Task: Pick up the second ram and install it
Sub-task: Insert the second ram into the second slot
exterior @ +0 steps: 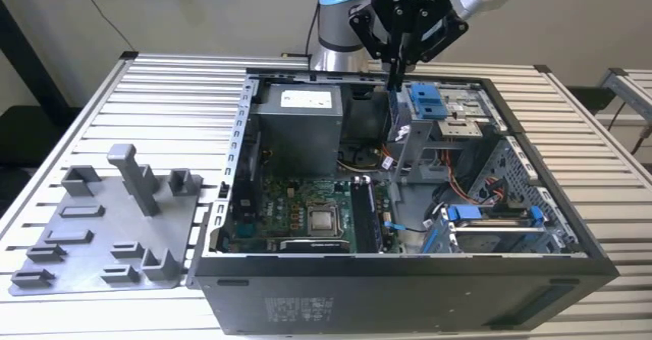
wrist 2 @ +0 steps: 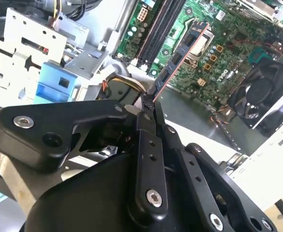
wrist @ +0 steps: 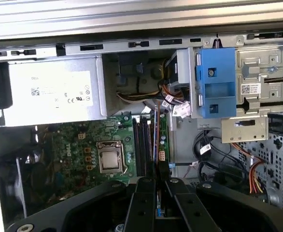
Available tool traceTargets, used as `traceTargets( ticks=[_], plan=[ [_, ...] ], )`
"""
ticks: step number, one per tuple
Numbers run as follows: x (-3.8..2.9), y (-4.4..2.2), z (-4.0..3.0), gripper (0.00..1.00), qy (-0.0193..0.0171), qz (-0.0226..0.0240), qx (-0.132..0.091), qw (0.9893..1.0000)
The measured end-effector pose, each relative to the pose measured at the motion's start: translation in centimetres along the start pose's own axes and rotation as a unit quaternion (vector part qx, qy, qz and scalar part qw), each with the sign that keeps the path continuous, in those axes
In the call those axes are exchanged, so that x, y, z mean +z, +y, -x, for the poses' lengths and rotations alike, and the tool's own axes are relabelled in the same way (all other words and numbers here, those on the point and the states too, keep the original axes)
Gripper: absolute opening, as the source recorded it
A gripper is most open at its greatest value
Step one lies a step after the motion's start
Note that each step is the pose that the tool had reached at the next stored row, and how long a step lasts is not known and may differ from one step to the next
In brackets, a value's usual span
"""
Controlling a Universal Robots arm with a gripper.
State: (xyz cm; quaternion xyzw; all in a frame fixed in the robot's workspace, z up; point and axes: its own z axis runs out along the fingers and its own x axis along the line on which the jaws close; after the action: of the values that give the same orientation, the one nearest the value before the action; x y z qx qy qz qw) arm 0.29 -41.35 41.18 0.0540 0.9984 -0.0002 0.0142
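My gripper [exterior: 398, 63] hangs over the rear half of the open computer case [exterior: 408, 275], shut on the second ram [exterior: 392, 76]. The stick points down from the fingers, well above the board. In the second wrist view the second ram [wrist 2: 180, 58] is a thin dark strip with a coppery edge, running out from my gripper [wrist 2: 148, 106] over the green motherboard [wrist 2: 219, 53]. In the first wrist view the second ram [wrist: 156, 135] is edge-on, lined up lengthwise over the long black slots [wrist: 141, 145], beyond my gripper [wrist: 157, 180].
A grey power supply [exterior: 295, 122] fills the case's back corner. Blue drive brackets [exterior: 428, 103] and a metal drive cage stand close to the exterior view's right of the gripper. The processor socket [exterior: 324, 219] lies beside the slots. A grey fixture plate [exterior: 102, 233] with upright posts sits outside the case.
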Motion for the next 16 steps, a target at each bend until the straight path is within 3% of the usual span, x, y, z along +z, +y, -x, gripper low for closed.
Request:
traceTargets(
  ticks=[16],
  plan=[
    [0.32, 0.01, 0.14, 0.14, 0.0000, 0.0004, -0.008, 1.0000]
  ],
)
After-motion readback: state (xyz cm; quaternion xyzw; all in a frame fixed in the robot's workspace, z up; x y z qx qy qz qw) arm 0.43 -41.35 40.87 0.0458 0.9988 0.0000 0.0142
